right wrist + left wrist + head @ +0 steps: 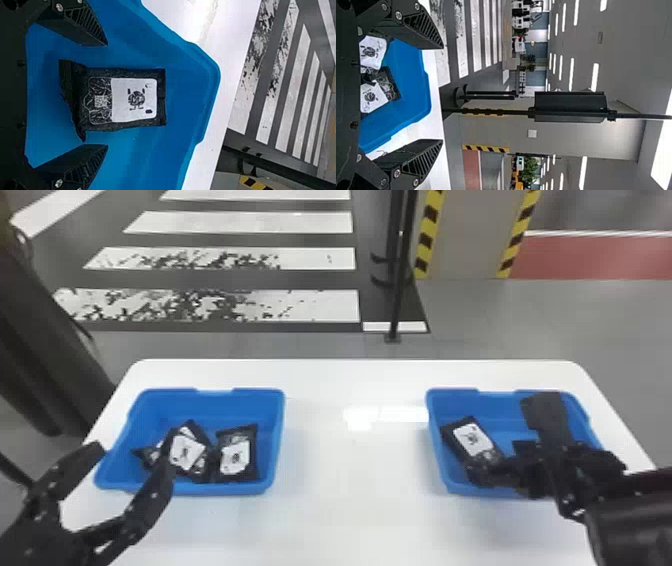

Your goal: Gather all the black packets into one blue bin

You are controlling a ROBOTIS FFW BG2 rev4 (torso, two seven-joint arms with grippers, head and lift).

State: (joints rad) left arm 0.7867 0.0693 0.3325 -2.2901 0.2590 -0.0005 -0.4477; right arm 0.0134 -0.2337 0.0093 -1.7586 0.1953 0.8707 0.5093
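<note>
Above white tabletop (pixel 350 490), left gripper (pixel 442 94) and right gripper (pixel 107 95) gape empty; black packet (pixel 132 99), probably light and pliable, suits mid-body pinching.

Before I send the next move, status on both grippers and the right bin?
Right gripper open, astride the lone packet in the right bin. Left gripper open by the left bin. Nothing seen blocking the packet.

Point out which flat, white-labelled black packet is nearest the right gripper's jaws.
The lone packet in the right-hand blue plastic bin: it lies before the open jaws of the right gripper, while the other packets share the left-hand bin.
</note>
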